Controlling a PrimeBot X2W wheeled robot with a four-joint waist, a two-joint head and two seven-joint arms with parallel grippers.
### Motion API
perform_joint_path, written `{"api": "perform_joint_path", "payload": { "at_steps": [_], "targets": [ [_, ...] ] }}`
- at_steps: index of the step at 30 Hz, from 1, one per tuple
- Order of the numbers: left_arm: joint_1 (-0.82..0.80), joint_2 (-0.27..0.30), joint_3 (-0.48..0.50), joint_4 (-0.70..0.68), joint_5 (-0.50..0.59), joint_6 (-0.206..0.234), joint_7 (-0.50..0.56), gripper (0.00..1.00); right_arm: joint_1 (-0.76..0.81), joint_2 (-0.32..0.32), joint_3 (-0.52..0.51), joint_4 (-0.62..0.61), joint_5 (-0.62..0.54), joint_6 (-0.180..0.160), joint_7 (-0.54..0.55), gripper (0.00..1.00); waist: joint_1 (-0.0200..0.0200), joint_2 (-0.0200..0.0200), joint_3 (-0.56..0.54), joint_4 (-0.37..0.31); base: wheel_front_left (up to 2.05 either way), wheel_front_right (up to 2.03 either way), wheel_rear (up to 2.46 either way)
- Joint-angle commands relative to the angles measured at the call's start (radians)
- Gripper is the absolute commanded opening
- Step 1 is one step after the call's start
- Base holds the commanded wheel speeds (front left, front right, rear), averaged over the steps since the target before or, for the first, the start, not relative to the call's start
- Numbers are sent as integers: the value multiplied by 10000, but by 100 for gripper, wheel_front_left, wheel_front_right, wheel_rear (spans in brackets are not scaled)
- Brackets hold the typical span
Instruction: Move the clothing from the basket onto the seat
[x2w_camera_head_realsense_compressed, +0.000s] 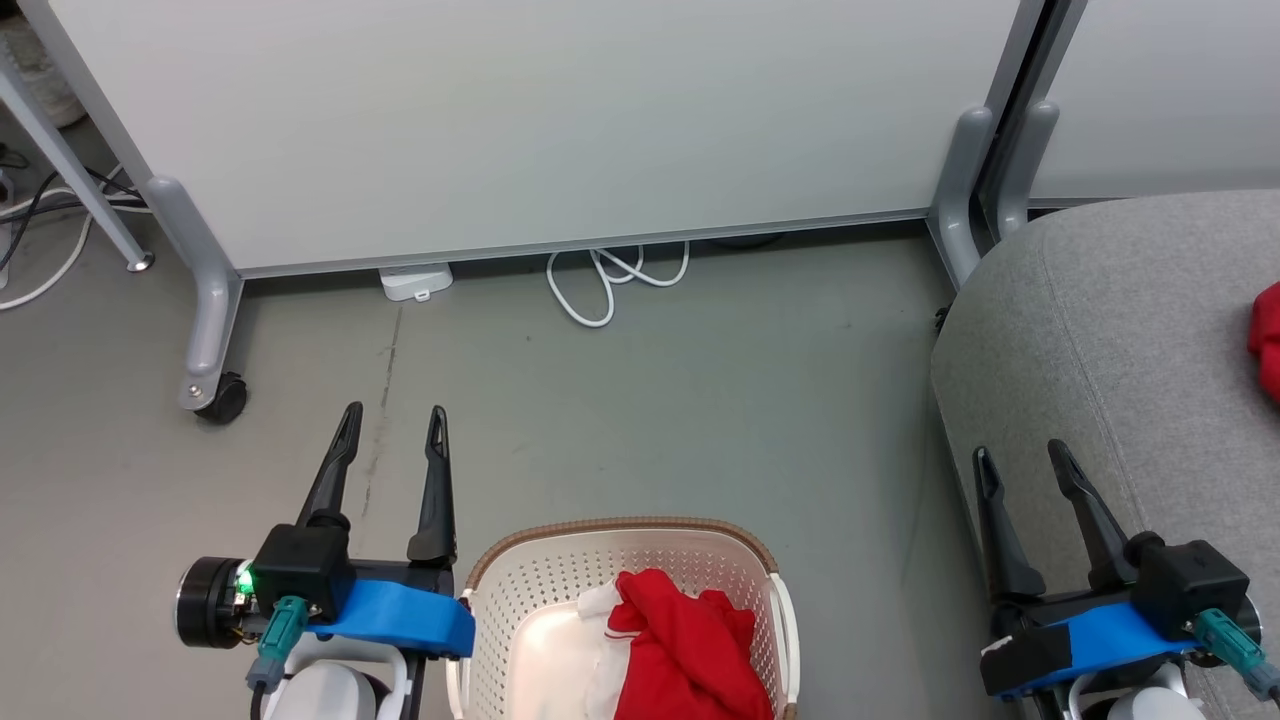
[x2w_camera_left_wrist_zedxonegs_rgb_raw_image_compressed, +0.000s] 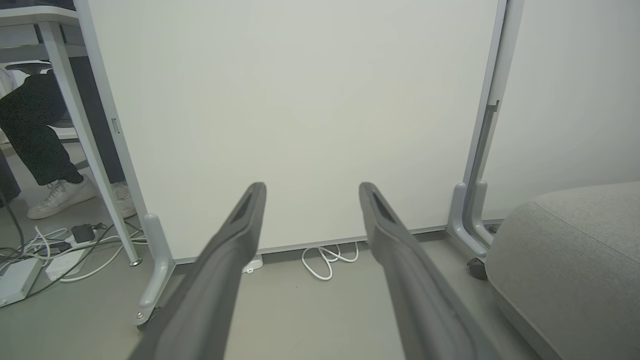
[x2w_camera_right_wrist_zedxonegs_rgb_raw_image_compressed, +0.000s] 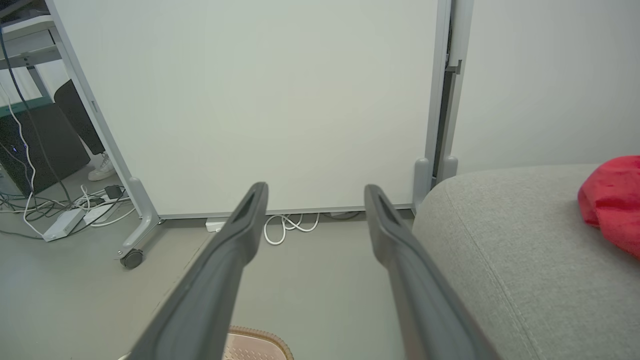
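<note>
A cream basket (x2w_camera_head_realsense_compressed: 520, 580) with a brown rim stands on the floor at the bottom middle of the head view. Red clothing with white panels (x2w_camera_head_realsense_compressed: 680, 640) lies crumpled inside it. The grey seat (x2w_camera_head_realsense_compressed: 1120, 330) fills the right side, and a second red garment (x2w_camera_head_realsense_compressed: 1266, 335) rests on it at the far right edge. My left gripper (x2w_camera_head_realsense_compressed: 392, 418) hovers open and empty just left of the basket. Over the seat's near corner, my right gripper (x2w_camera_head_realsense_compressed: 1022, 456) is also open and empty. The right wrist view shows the seat (x2w_camera_right_wrist_zedxonegs_rgb_raw_image_compressed: 500, 240), the red garment (x2w_camera_right_wrist_zedxonegs_rgb_raw_image_compressed: 612, 200) and the basket rim (x2w_camera_right_wrist_zedxonegs_rgb_raw_image_compressed: 260, 334).
A white partition panel (x2w_camera_head_realsense_compressed: 520, 120) on grey castor legs (x2w_camera_head_realsense_compressed: 205, 330) blocks the far side. A coiled white cable (x2w_camera_head_realsense_compressed: 610, 280) and a small white box (x2w_camera_head_realsense_compressed: 415, 282) lie at its foot. A person's legs and shoes (x2w_camera_left_wrist_zedxonegs_rgb_raw_image_compressed: 55, 190) and floor cables (x2w_camera_left_wrist_zedxonegs_rgb_raw_image_compressed: 60, 250) sit beyond the panel, left.
</note>
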Motion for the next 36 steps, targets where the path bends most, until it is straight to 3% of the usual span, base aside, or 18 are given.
{"api": "perform_joint_path", "payload": {
  "at_steps": [1,14,36],
  "targets": [
    [3,-21,-9,35,37,-25,-26,100,26,33,2,-11,30,1,-35,100,1,-1,23,-4,0,0,0],
    [-1094,-22,-1204,929,116,-432,-26,100,-640,-155,76,-105,76,1,-35,100,1,-1,892,-420,0,0,0],
    [-3847,176,-3280,4892,130,-740,-26,100,-2408,-372,134,-560,149,1,-34,100,1,-1,4058,-1510,0,0,0]
  ]
}}
